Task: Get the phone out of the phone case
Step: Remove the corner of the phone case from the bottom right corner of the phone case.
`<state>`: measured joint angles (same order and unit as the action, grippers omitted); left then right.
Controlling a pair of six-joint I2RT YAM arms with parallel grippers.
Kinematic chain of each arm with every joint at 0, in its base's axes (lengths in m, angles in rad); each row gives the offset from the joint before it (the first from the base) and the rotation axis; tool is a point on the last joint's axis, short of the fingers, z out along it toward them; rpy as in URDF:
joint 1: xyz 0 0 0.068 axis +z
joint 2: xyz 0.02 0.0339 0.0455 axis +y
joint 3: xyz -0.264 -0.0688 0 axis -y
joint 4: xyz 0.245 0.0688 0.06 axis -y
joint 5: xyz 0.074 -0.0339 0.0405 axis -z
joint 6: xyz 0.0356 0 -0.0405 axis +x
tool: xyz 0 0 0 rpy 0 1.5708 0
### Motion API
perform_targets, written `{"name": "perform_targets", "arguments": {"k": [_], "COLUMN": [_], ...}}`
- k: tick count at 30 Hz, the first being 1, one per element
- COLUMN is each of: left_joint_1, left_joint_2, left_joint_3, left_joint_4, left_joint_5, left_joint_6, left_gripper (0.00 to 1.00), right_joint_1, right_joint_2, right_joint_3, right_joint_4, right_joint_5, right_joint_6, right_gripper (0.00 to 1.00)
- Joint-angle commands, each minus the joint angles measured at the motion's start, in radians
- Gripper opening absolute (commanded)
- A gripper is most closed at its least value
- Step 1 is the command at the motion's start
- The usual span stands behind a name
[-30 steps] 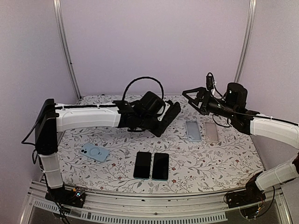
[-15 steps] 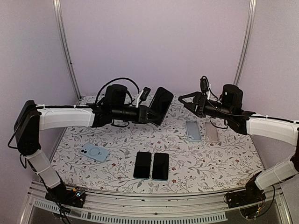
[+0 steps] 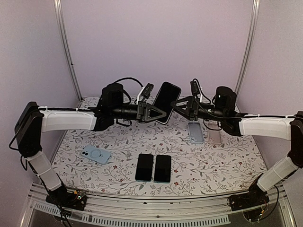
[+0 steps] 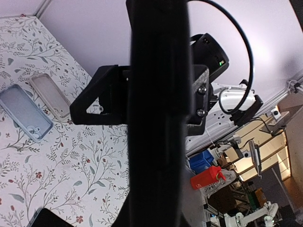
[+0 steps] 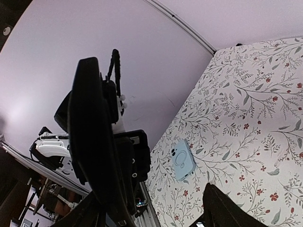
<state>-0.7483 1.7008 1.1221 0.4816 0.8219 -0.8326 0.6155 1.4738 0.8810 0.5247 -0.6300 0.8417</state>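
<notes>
Clamping seemingly cased phone [image 3: 169,97], left tool [image 3: 160,113], midair

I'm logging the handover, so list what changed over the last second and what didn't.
The left pincer, shut on the cased phone, lifted it higher off the table and stood it upright. The right pincer swung left up to the phone's edge, its jaws open. Unmoved on the table: the blue case, two dark phones and two pale cases.

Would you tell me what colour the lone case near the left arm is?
The case is light blue, clearest in the top external view.
</notes>
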Motion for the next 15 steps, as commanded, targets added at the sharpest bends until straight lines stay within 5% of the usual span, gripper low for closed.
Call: {"name": "perform_targets", "arguments": {"k": [1,9,13,15], "left_joint_1": [0.007,0.009,0.012,0.016], "left_joint_2": [0.008,0.014,0.002,-0.007], "left_joint_3": [0.008,0.011,0.009,0.007], "left_joint_4": [0.108,0.092,0.066,0.051], "left_joint_5": [0.045,0.041,0.029,0.023], "left_joint_6": [-0.019,-0.020,-0.002,0.010], "left_gripper": [0.00,0.02,0.21,0.30], "right_joint_1": [0.014,0.016,0.014,0.013], "right_joint_2": [0.039,0.091,0.086,0.080], "right_joint_3": [0.058,0.065,0.064,0.064], "right_joint_4": [0.085,0.179,0.177,0.171], "right_joint_5": [-0.036,-0.080,-0.084,-0.086], "right_joint_6": [0.039,0.129,0.133,0.134], "right_gripper": [0.67,0.21,0.01,0.00]}}
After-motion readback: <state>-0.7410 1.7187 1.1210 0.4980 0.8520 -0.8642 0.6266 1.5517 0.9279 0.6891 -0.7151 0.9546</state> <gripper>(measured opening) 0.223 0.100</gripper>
